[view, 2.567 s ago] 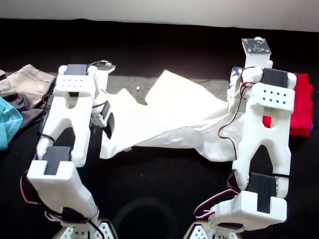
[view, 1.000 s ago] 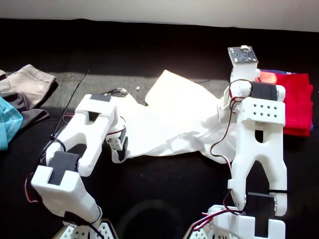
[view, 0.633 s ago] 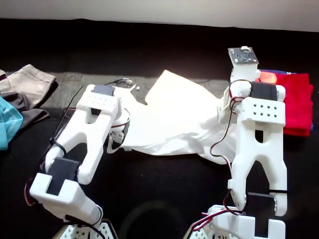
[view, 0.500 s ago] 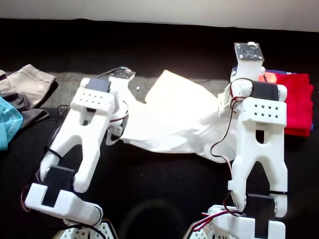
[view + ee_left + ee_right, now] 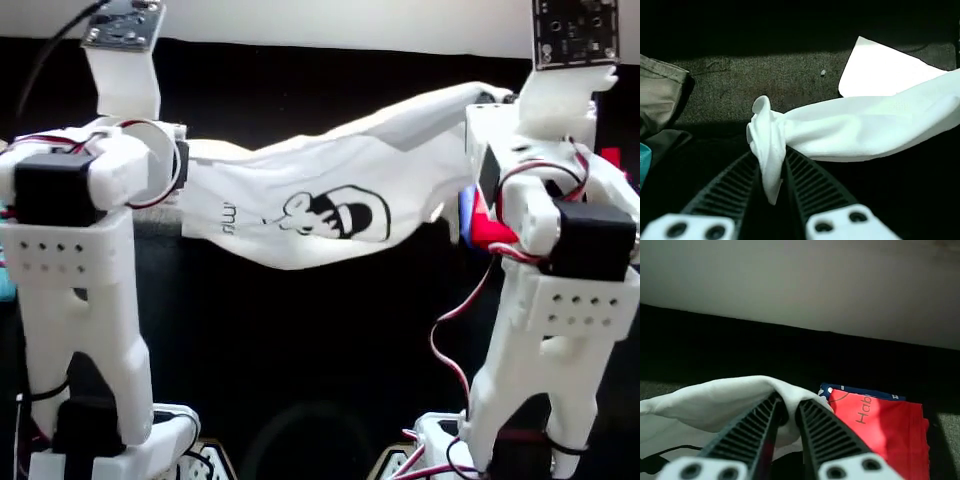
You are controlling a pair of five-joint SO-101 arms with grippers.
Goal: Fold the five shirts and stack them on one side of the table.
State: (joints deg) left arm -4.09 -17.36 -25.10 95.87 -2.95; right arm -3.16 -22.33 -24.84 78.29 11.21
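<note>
White shirt (image 5: 330, 205) hung stretched crosswise above worktop between left end effector (image 5: 772, 156) and right end effector (image 5: 788, 402), both clamped on it.

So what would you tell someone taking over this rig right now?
Left end effector: shut on one bunched end of the white fabric shirt with a black print.
Right end effector: shut on its other end. The shirt hangs stretched between them above the black table, unfolded.
Done: a folded red shirt lies on a folded dark blue one by the right arm.
Left: fold the white shirt and add it to that stack, then do the crumpled beige garment and the teal one by the left arm.
</note>
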